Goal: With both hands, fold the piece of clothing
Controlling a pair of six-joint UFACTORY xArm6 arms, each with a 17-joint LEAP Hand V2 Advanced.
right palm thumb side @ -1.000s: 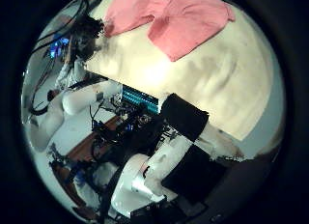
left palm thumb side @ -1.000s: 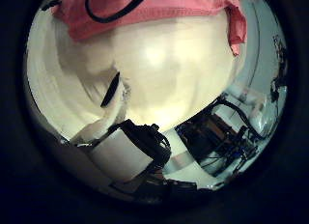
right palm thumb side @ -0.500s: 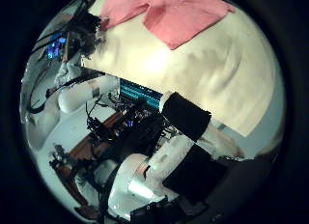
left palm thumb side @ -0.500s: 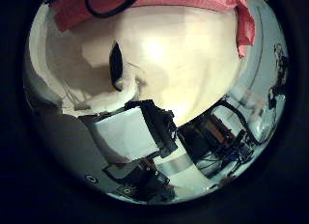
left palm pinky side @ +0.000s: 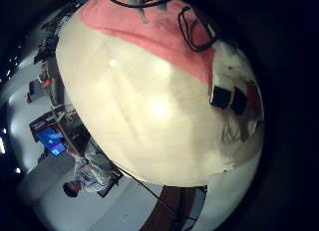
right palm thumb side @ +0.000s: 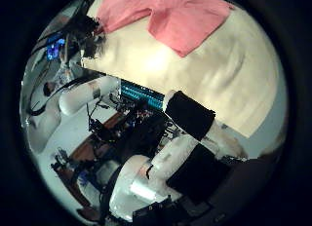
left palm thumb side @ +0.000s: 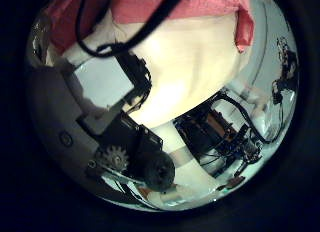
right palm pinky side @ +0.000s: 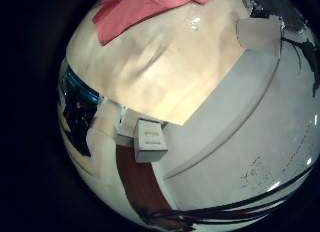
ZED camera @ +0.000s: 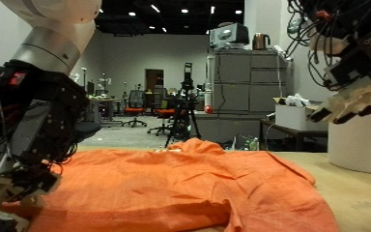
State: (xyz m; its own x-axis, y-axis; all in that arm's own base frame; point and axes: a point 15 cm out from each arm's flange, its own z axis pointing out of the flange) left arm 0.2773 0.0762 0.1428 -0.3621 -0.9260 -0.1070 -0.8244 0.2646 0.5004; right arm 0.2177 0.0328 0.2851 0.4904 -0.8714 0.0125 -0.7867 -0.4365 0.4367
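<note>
The orange shirt (ZED camera: 185,184) lies long-axis 9-to-3 on the surface (ZED camera: 362,198), at 4 o'clock beside the nearer left hand (ZED camera: 31,135); right hand (ZED camera: 353,82) high, both fingers loose, empty

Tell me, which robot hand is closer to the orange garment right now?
Left. The left hand hangs low at the garment's edge; the right hand is raised well above it.
</note>
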